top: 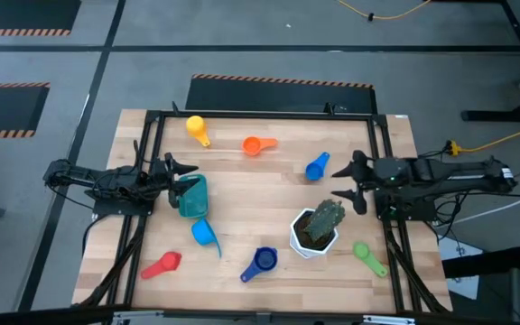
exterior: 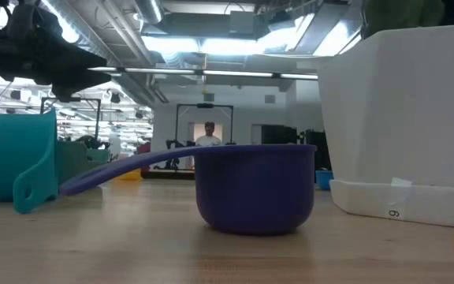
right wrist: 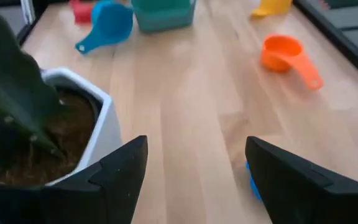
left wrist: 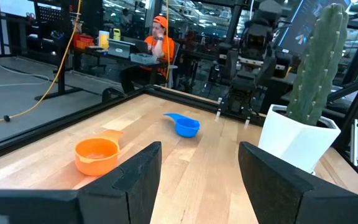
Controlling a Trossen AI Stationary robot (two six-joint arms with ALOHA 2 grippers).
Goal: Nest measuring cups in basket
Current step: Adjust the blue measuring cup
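The teal basket (top: pixel 192 197) stands on the table at the left and also shows in the right wrist view (right wrist: pixel 163 12). Around it, cups lie singly on the wood: yellow (top: pixel 197 129), orange (top: pixel 258 144), blue (top: pixel 317 166), light blue (top: pixel 206 233), dark blue (top: pixel 260 262), red (top: pixel 162 264) and green (top: pixel 368 255). My left gripper (top: pixel 186 176) is open and empty over the basket's edge. My right gripper (top: pixel 350 181) is open and empty to the right of the blue cup. The basket is out of the left wrist view.
A white hexagonal pot with a cactus (top: pixel 316 227) stands near the right gripper and fills part of the right wrist view (right wrist: pixel 42 124). A black frame (top: pixel 260 116) runs around the table. A person in orange (left wrist: pixel 160 37) sits in the room beyond.
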